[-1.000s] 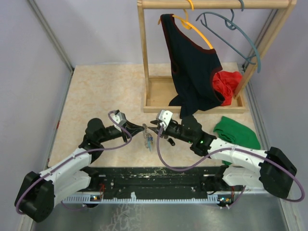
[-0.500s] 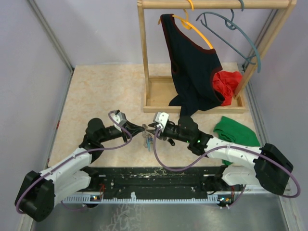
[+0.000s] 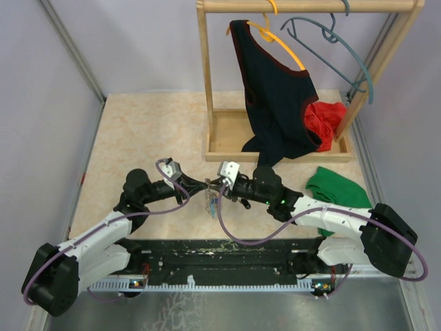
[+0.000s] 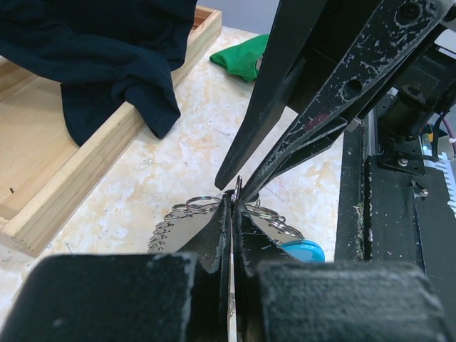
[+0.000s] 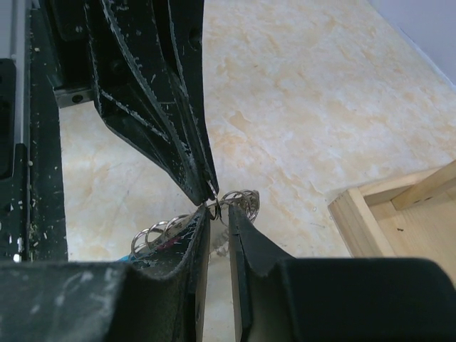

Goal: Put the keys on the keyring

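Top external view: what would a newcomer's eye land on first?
The left end effector and right end effector meet tip to tip mid-table, with the keyring bunched at their tips. Behind them stands a wooden rack with a dark top on a yellow hanger. A green cloth lies on the right.

Open worktop [image 3: 138, 131] left of and behind left hand [image 3: 206, 185]. Centre blocked: right hand [image 3: 216, 185] meets it tip-to-tip. Back right crowded by wooden rack [image 3: 227, 131] and hanging black shirt [image 3: 275, 103]; green cloth [image 3: 339, 189] lies beside right arm [image 3: 331, 221].
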Motion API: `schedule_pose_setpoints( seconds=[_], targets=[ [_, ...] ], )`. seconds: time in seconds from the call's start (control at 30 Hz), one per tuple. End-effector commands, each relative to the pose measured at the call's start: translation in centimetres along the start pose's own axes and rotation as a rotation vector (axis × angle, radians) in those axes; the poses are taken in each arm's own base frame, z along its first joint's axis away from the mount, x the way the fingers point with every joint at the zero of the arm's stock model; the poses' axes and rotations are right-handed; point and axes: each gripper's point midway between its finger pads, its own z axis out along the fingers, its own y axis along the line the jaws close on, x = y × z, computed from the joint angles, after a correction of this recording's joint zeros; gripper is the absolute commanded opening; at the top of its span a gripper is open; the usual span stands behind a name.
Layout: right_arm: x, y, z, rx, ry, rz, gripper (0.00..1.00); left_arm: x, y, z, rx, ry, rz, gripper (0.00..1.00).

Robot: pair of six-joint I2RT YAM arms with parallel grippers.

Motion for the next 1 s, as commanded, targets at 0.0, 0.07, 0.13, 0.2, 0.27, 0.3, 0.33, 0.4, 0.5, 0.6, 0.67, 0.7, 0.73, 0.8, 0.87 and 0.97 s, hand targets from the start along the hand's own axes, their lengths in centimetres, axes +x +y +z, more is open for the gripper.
schedule_pose_setpoints(
  seconds=[0.0,0.07,0.13,0.2,0.27,0.3,0.33,0.4,0.5,0.6,0.67,0.7,0.73,0.8,0.87,0.97],
  targets=[
    [-4.5,-0.3,0.7,-0.019,-0.112,-0.044,0.17,-1.1,-0.5,0.2,0.034,-0.039,0.044,0.01],
    [-4.7,-0.2,0.7,-0.024,-0.114,-0.045,0.16,-1.1,-0.5,0.2,0.035,-0.039,0.047,0.01],
    [-4.7,-0.2,0.7,-0.029,-0.109,-0.046,0.13,-1.1,-0.5,0.2,0.038,-0.038,0.048,0.01],
    [-4.6,-0.1,0.8,-0.034,-0.102,-0.045,0.07,-1.1,-0.5,0.2,0.036,-0.038,0.049,0.01],
    [-4.4,0.0,0.8,-0.041,-0.088,-0.047,0.05,-1.2,-0.4,0.1,0.033,-0.041,0.053,0.01],
    [-4.3,0.0,0.7,-0.043,-0.081,-0.048,0.05,-1.3,-0.4,0.1,0.029,-0.042,0.056,0.01],
    [-4.2,0.1,0.7,-0.048,-0.073,-0.047,0.07,-1.3,-0.4,0.1,0.027,-0.043,0.057,0.01],
    [-3.8,0.3,0.6,-0.060,-0.051,-0.046,0.13,-1.3,-0.4,0.0,0.022,-0.044,0.059,0.01],
    [-3.3,0.6,0.5,-0.079,-0.015,-0.048,0.19,-1.2,-0.4,0.1,0.026,-0.041,0.060,0.01],
    [-3.0,0.7,0.5,-0.091,0.009,-0.053,0.20,-1.2,-0.5,0.1,0.034,-0.040,0.063,0.01],
    [-2.8,0.8,0.5,-0.100,0.020,-0.056,0.20,-1.3,-0.5,0.1,0.037,-0.041,0.065,0.01],
    [-2.8,0.9,0.5,-0.107,0.023,-0.058,0.19,-1.3,-0.5,0.1,0.037,-0.040,0.064,0.01],
    [-2.8,0.9,0.5,-0.113,0.027,-0.059,0.19,-1.3,-0.5,0.1,0.036,-0.041,0.066,0.01],
    [-2.6,1.0,0.5,-0.118,0.037,-0.060,0.19,-1.4,-0.5,0.0,0.034,-0.043,0.068,0.01],
    [-2.5,1.0,0.5,-0.121,0.044,-0.062,0.18,-1.4,-0.5,0.0,0.033,-0.042,0.069,0.01],
    [-2.4,1.0,0.5,-0.124,0.051,-0.062,0.16,-1.4,-0.6,0.0,0.037,-0.041,0.069,0.01]
  ],
)
